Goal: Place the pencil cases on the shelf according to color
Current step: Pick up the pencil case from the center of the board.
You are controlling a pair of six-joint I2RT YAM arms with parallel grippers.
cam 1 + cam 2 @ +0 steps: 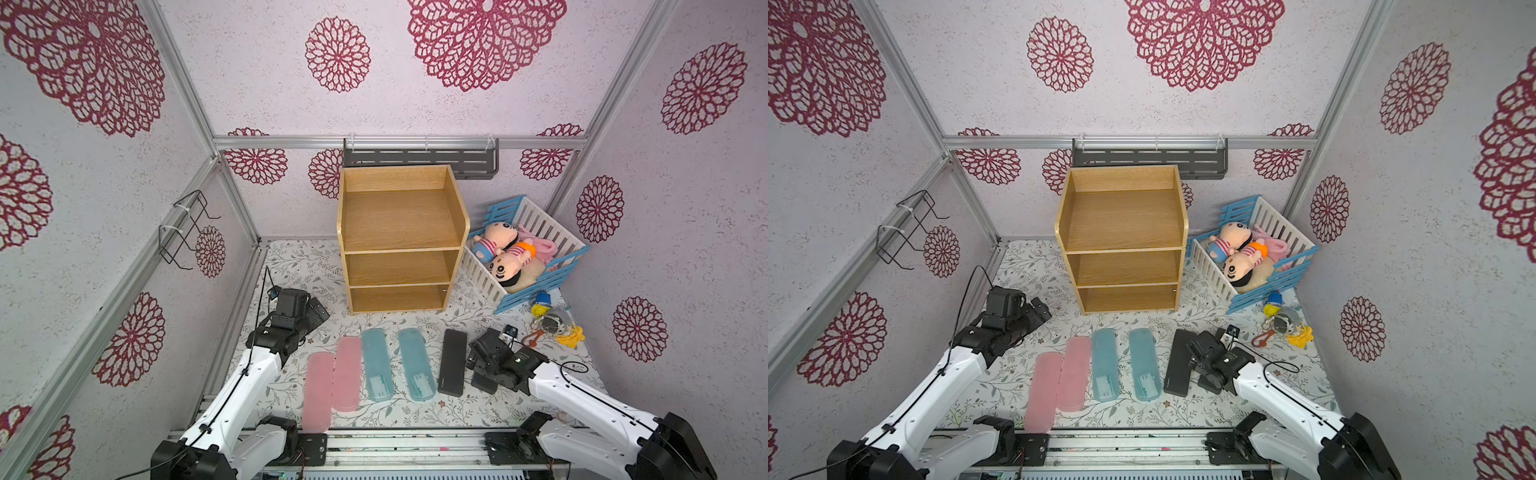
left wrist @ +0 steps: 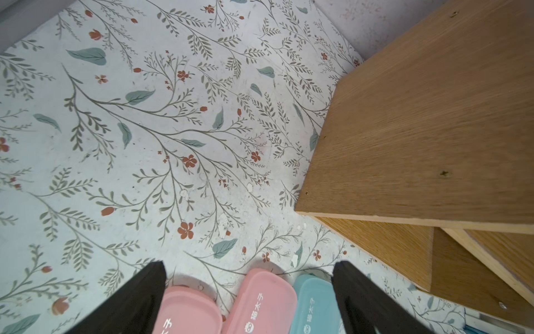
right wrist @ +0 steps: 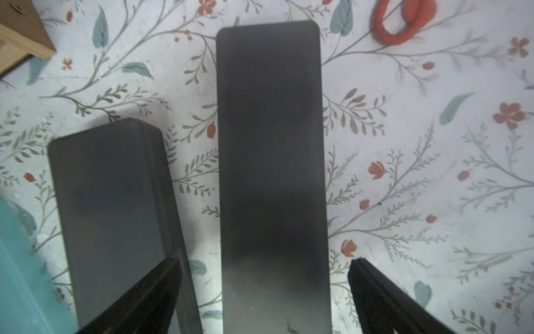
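Black case (image 3: pixel 271 173) | right hand (image 3: pixel 264 261) hovering released astride it | finger (image 3: pixel 150 289) risking snagging neighbouring black case (image 3: pixel 115 202)

Floral tabletop (image 1: pixel 291 266), wooden shelf (image 1: pixel 401 220), slatted crate (image 1: pixel 484 272), pencil cases (image 1: pixel 376 365) in a row, small toys (image 1: pixel 552 326)

bright even light, soft shadows, wide-angle edge bending, blurry right wrist view
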